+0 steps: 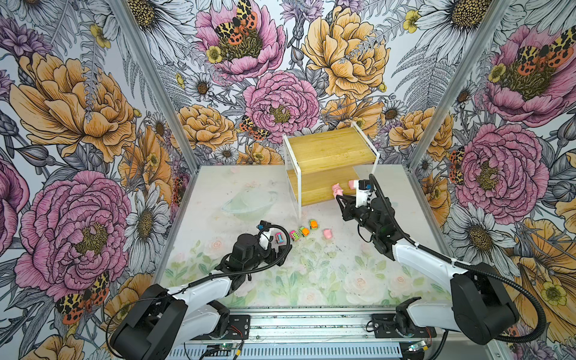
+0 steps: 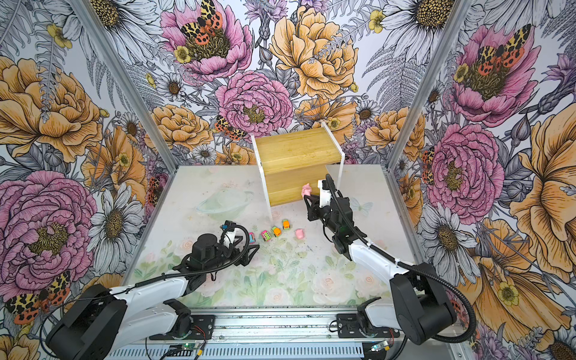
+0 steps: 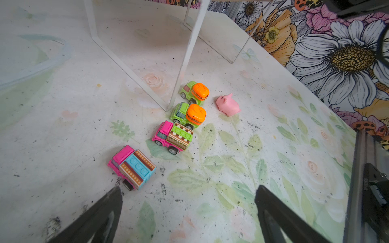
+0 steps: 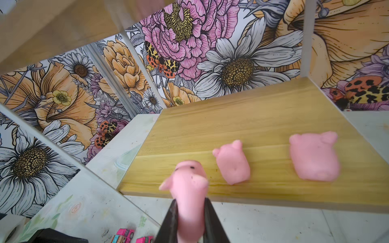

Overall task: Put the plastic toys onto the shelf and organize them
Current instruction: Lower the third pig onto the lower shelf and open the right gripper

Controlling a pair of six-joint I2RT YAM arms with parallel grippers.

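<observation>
Shelf: the shelf (image 1: 330, 149) sits at the far edge of the desk (image 1: 311, 280), a bit toward the right corner. As far as I can see its top board (image 2: 296, 146) has no toys on it.

Right gripper: I've got the right gripper (image 4: 189, 207) up at the front edge of the lower board (image 4: 252, 117), jaws narrow and pinched on a pink pig.

Held pig: the held pig (image 4: 187, 189) is squished between the jaws, head poking up over the board's front edge. Can't tell from here if it touches the wood. Both top views show it at that same front edge.

Pigs on the shelf: the second pig (image 4: 232, 166) and the third pig (image 4: 314, 156) lie on the lower board near its front edge, apart from each other, with the third one nearer the right end.

Loose pig: the loose pig (image 3: 228, 104) is down on the desk around the middle, just beside the cars on their right.

Cars: all four are on the desk in a slanted row starting at the shelf's front left leg (image 3: 185, 59). First comes the orange-and-green car (image 3: 194, 92), then the second orange-and-green car (image 3: 189, 114) touching it, and the pink car with green trim (image 3: 173, 136) right against that one. The pink car with blue trim (image 3: 132, 167) sits a little apart at the end.

Left gripper: the left gripper (image 3: 189, 189) hangs low over the desk with jaws spread wide and nothing in them. The blue-trim car is just beside one fingertip (image 3: 116, 191).
</observation>
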